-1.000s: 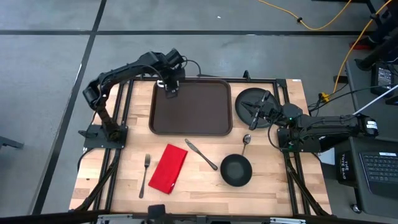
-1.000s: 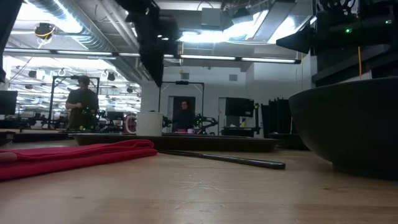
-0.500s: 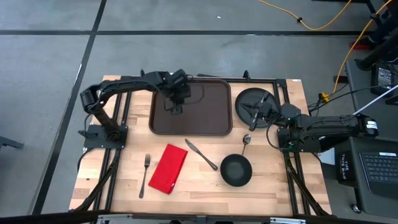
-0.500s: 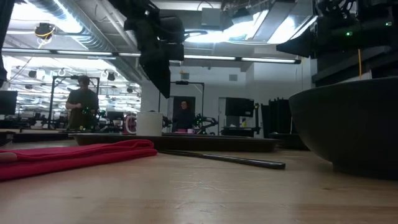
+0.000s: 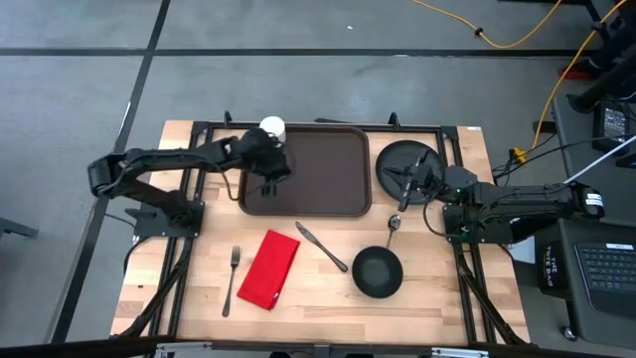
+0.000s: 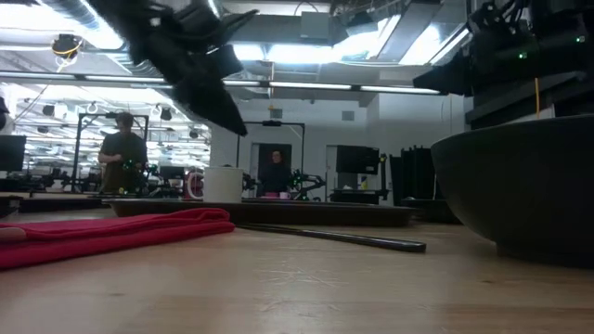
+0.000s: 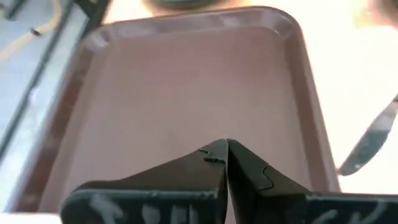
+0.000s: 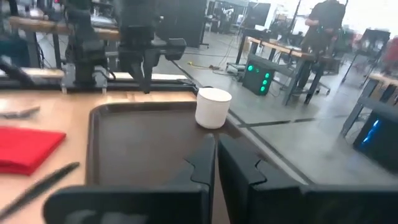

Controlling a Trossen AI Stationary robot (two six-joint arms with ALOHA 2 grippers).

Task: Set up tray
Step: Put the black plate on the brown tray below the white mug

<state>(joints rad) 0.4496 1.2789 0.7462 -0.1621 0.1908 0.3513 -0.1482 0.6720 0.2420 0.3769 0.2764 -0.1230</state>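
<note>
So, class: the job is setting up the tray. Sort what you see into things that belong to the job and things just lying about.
Belonging to the job:
tray
white cup
black plate
bowl
fork
knife
spoon
red napkin

Just lying about:
yellow cable
laptop

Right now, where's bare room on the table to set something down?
Most of the tray floor is bare; only the white cup sits at its far left corner, with the left gripper over its left side. Near table edge is bare. Crowded: red napkin, knife, spoon, bowl.
</note>
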